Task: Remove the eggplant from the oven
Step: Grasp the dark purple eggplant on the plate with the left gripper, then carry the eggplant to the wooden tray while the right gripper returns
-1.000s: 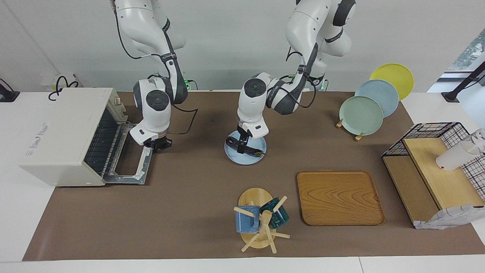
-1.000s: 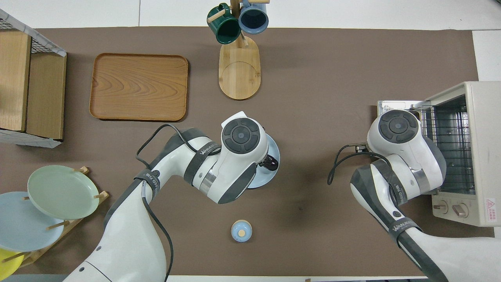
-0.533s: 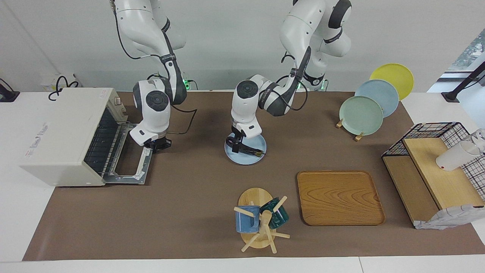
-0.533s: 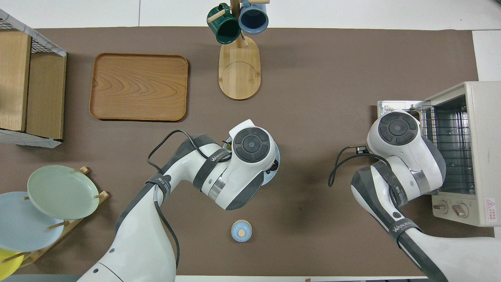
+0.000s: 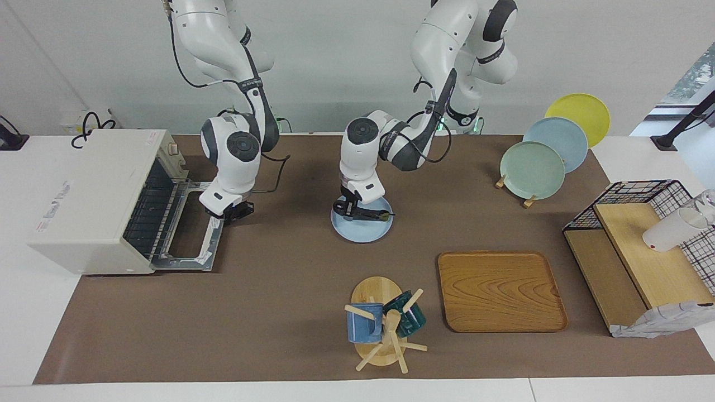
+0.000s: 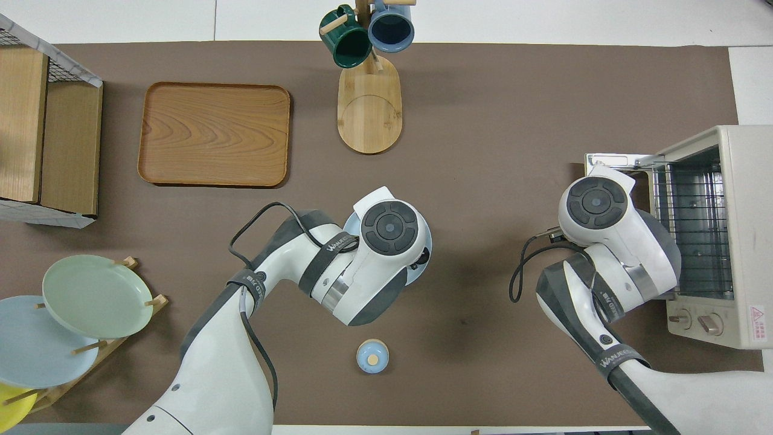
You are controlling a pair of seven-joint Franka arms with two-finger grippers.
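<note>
Eggplant (image 5: 362,215) lies on the plate (image 5: 362,230) mid-frame, left tool (image 5: 347,210) closing on its end, right tool (image 5: 230,213) shut at the oven (image 5: 92,198) door; lifting risks pivot and drop.

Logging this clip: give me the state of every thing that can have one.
oven: door open and folded down, rack bare
eggplant: out of the oven, lying on the blue plate
left gripper: closing on the eggplant
right gripper: shut, at the oven door
mugs: hung on the rack
</note>
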